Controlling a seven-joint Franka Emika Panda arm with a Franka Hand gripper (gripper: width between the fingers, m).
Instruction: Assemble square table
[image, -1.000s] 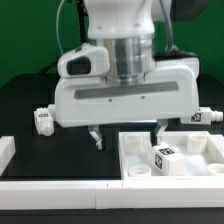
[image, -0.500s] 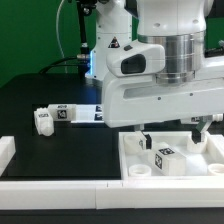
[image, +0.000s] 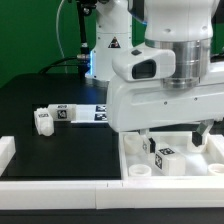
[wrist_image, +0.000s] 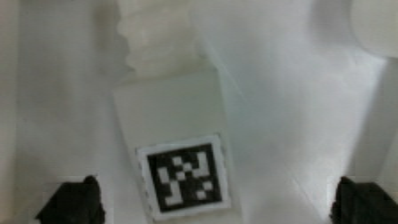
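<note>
The square table's white slab with raised rim and round corner sockets lies at the front on the exterior view's right. A chunky white leg with a black-and-white tag rests on it. My gripper hangs open just above the slab, its fingers on either side of this leg. In the wrist view the leg lies lengthwise between my dark fingertips, apart from both, and my gripper holds nothing. Another tagged leg lies on the black table at the exterior view's left.
The marker board lies flat beyond the left leg, by the robot's base. Long plain white bars run along the front edge and the left side. The big white hand hides part of the marker board.
The arm has moved to the exterior view's right, from over the slab's left edge to over the leg on the slab. The gripper stays open.
</note>
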